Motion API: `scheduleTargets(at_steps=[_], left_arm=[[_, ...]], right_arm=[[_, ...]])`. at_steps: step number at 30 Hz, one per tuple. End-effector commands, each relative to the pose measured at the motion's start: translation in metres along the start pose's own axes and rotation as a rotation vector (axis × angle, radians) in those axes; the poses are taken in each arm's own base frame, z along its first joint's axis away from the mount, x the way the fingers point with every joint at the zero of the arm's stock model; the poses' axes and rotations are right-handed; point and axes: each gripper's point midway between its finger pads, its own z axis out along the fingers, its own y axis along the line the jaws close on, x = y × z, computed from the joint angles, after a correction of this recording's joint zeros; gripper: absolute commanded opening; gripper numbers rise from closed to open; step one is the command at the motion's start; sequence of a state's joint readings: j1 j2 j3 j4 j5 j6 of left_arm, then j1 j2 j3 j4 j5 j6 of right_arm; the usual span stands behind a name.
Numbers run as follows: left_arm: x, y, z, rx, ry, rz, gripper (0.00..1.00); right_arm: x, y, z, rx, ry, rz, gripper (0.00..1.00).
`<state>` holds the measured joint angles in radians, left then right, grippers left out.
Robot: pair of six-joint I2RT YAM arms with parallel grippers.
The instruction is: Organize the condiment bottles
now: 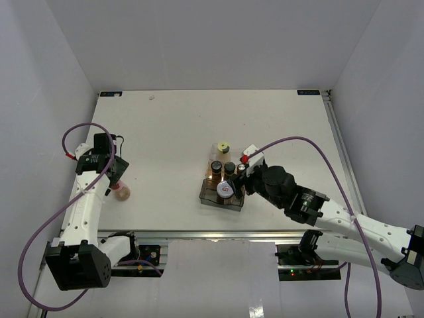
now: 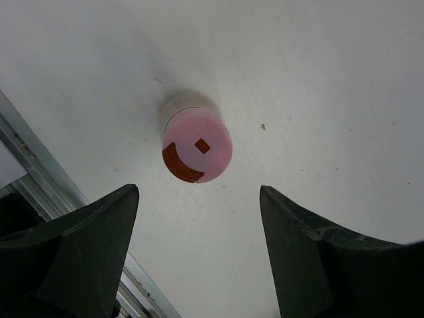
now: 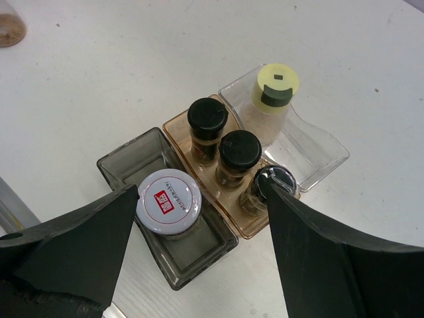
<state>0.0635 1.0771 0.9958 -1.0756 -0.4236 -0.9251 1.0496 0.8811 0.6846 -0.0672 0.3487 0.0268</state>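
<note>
A pink-capped jar (image 1: 122,193) stands alone on the table at the left. It sits just beyond my open, empty left gripper (image 2: 197,192), which hovers above it (image 1: 118,173). My right gripper (image 3: 202,192) is open and empty above the bins (image 1: 238,177). A white red-labelled jar (image 3: 169,201) stands in the smoky bin (image 3: 126,162). Three black-capped jars (image 3: 239,150) stand in a row in an amber bin (image 3: 177,126). A yellow-green-capped jar (image 3: 277,86) stands in a clear bin (image 3: 318,149).
The three bins sit side by side right of the table's middle (image 1: 222,193). A metal rail (image 1: 212,233) runs along the near table edge, close to the pink-capped jar (image 2: 197,146). White walls enclose the table.
</note>
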Motion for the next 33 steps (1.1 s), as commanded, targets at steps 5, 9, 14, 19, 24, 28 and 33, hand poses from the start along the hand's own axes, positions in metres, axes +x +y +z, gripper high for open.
scheduleTargets(at_steps=[5, 9, 14, 19, 24, 28, 33], left_arm=[[0.008, 0.016, 0.012, -0.108, 0.027, -0.052, 0.84], [0.009, 0.009, 0.02, -0.109, 0.038, -0.051, 0.84], [0.012, 0.008, 0.029, -0.144, 0.056, -0.053, 0.83], [0.021, 0.016, 0.038, -0.197, 0.077, -0.059, 0.82], [0.024, 0.016, 0.044, -0.224, 0.085, -0.054, 0.78], [0.025, 0.013, 0.049, -0.221, 0.091, -0.049, 0.74], [0.03, 0.013, 0.054, -0.223, 0.1, -0.047, 0.62]], right_arm=[[-0.015, -0.005, -0.006, 0.025, -0.045, 0.004, 0.85], [-0.019, -0.006, -0.01, 0.025, -0.058, 0.008, 0.85], [-0.02, -0.008, -0.013, 0.028, -0.063, 0.013, 0.85], [-0.021, -0.009, -0.015, 0.034, -0.069, 0.012, 0.85], [-0.021, -0.01, -0.014, 0.038, -0.068, 0.012, 0.85], [-0.021, -0.01, -0.014, 0.041, -0.071, 0.011, 0.85], [-0.022, -0.011, -0.014, 0.045, -0.071, 0.008, 0.85]])
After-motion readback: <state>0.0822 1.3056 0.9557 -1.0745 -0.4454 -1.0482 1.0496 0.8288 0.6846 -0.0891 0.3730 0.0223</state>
